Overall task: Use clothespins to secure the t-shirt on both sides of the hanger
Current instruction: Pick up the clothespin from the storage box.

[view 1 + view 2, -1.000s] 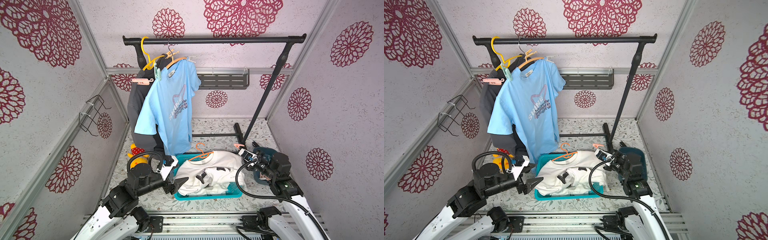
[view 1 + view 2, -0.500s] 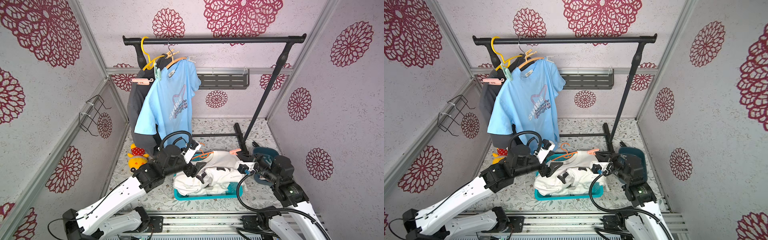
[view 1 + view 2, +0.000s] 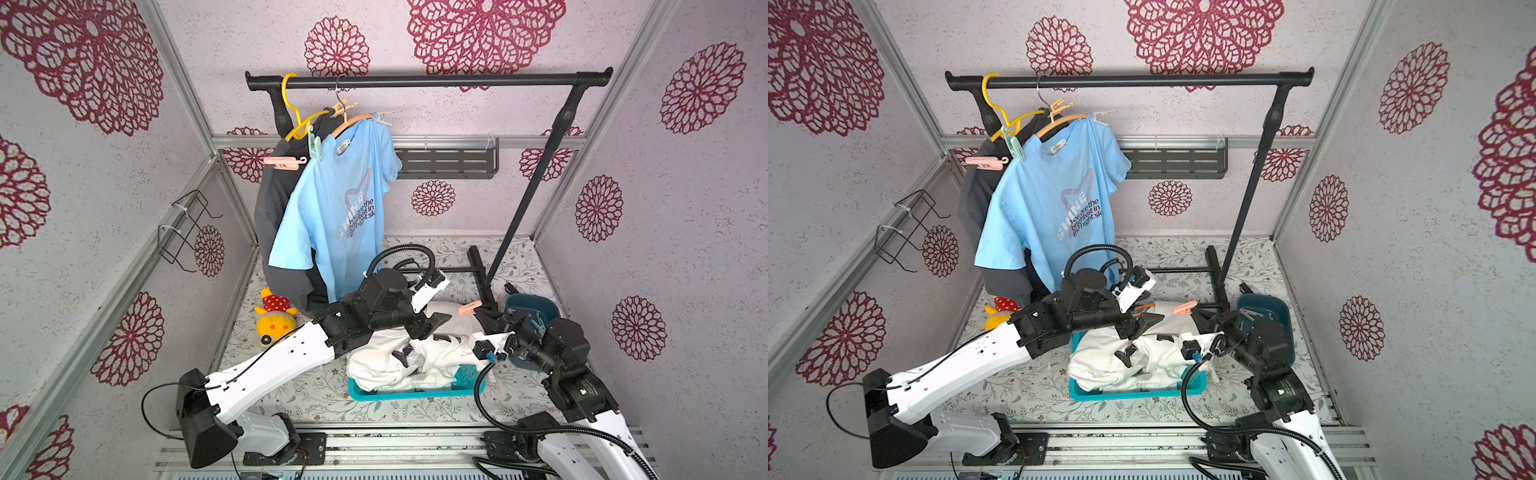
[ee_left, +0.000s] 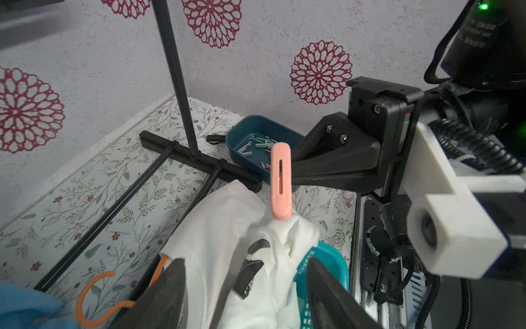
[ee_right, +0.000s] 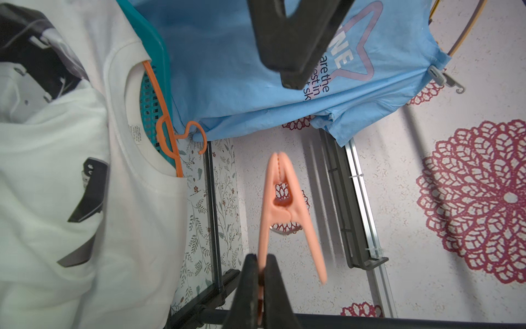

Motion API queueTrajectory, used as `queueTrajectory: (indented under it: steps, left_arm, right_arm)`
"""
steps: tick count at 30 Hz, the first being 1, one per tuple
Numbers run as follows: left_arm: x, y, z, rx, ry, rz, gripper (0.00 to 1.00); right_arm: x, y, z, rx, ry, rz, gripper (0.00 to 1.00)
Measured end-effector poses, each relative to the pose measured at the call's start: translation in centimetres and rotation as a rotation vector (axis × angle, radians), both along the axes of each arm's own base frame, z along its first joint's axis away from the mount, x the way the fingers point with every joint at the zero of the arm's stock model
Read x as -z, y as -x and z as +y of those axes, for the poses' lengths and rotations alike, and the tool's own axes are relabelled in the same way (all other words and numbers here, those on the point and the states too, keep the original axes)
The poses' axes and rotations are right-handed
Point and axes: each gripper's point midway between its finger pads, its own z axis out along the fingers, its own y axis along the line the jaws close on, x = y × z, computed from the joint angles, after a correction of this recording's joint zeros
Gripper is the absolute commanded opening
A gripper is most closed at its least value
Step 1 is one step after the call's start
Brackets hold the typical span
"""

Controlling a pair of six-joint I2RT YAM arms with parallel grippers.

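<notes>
The blue t-shirt hanging from the rail carries the only clear writing. It reads "SHINE" in pale letters inside a star outline, then "you are the brightest in the night sk", the last word running out of sight. All of this can be read only in the top right view. The right wrist view catches only scraps: "NE", "are the", "st in", "sk". The neck labels on the blue t-shirt and the white t-shirt are too small to read. The print on the right arm is blurred.

The right gripper is pinched tight on one leg of a peach clothespin, whose own tip is closed. The pin is held in the air between the white t-shirt's raised edge and the dark blue tray; I cannot tell whether it touches the cloth. The left gripper stands partly open with nothing in it. Its fingers are spread above the white t-shirt, which lies heaped in the teal basket.

The left wrist view looks most plainly into the tray, where loose clothespins lie, mint and whitish. The right wrist view shows the orange hanger lying inside the white collar; the left wrist view gives mainly its hook. Only the top views show the pink clothespin and mint clothespin near the blue t-shirt's shoulder. They alone also show the plush toy below.
</notes>
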Motion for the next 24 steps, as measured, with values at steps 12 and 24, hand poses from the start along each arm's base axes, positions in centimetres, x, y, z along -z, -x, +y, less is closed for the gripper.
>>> queueTrajectory:
  steps: [12, 24]
  left_arm:
    - [1.4, 0.5, -2.5, 0.067, -0.067, -0.043, 0.59]
    - [0.9, -0.3, -3.8, 0.056, -0.062, -0.045, 0.47]
  right_arm:
    - [-0.5, 0.0, -0.2, 0.016, 0.029, -0.058, 0.00]
    - [-1.2, -0.2, -0.3, 0.030, 0.032, -0.095, 0.00]
